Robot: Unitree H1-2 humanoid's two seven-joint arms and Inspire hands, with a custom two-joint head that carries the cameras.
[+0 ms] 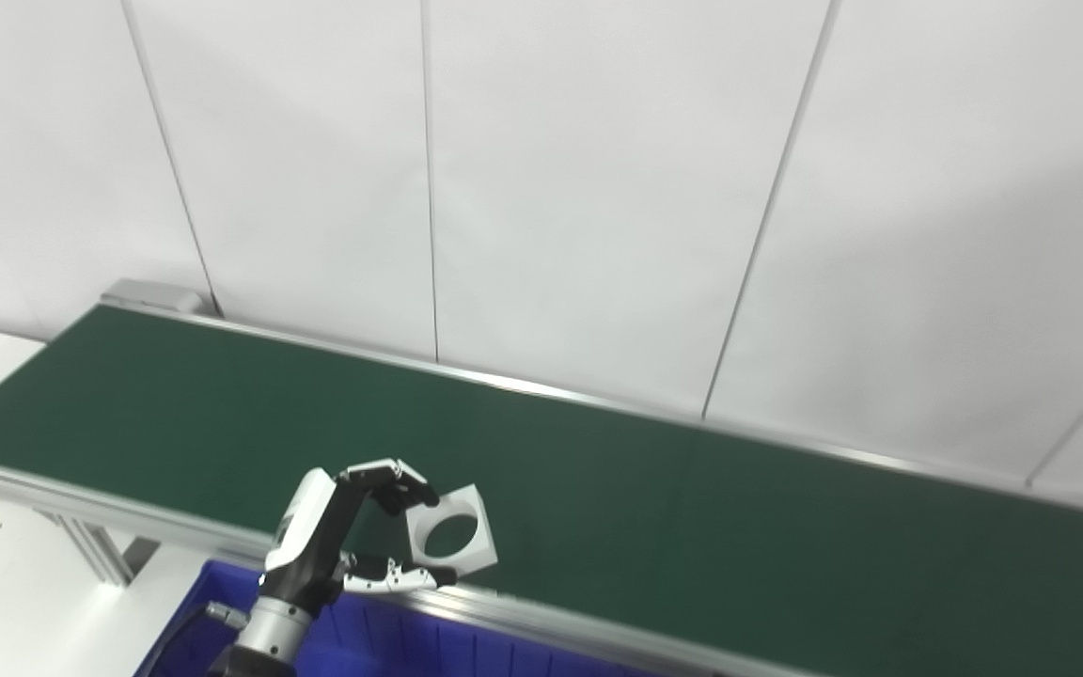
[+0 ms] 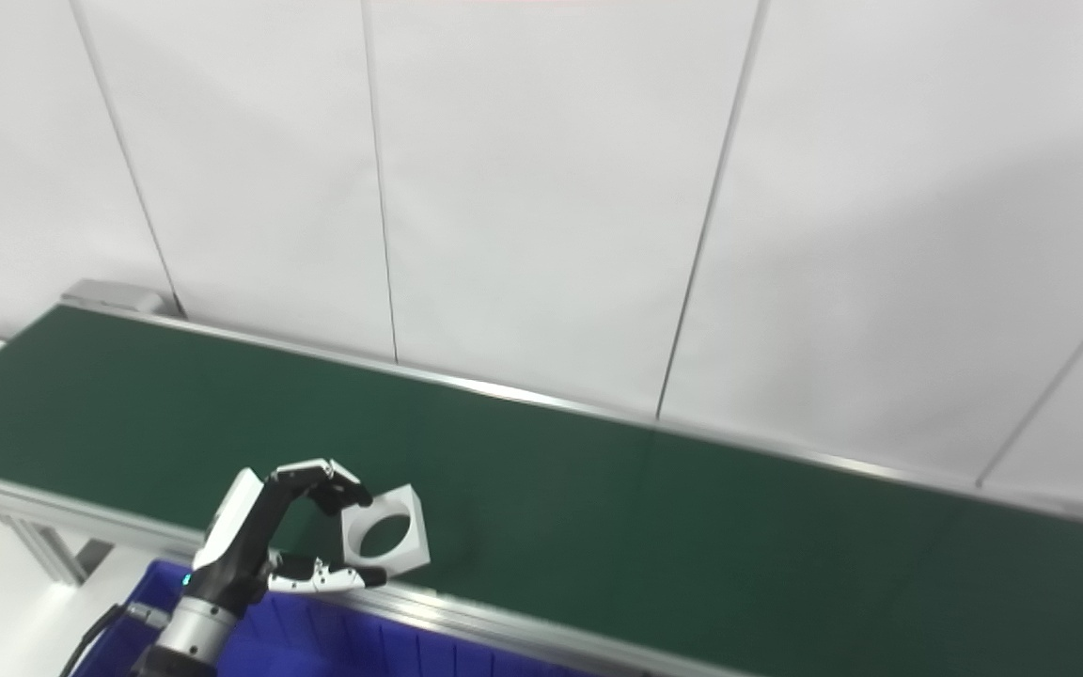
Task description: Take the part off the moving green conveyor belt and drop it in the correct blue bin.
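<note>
A white square part with a round hole [image 1: 482,557] is tilted up on edge over the near side of the green conveyor belt [image 1: 692,527]. My left hand [image 1: 335,541] is shut on it, with fingers [image 1: 400,484] on its upper left corner and the thumb [image 1: 391,575] under its lower edge. The same hold shows in the right eye view, hand [image 2: 259,545] on part [image 2: 415,555]. A blue bin [image 1: 382,639] lies just below the hand, in front of the belt. My right hand is not in view.
The belt's silver near rail [image 1: 541,621] runs between the part and the bin. A white panelled wall [image 1: 598,188] stands close behind the belt. The belt's left end rests on an aluminium frame leg [image 1: 100,555].
</note>
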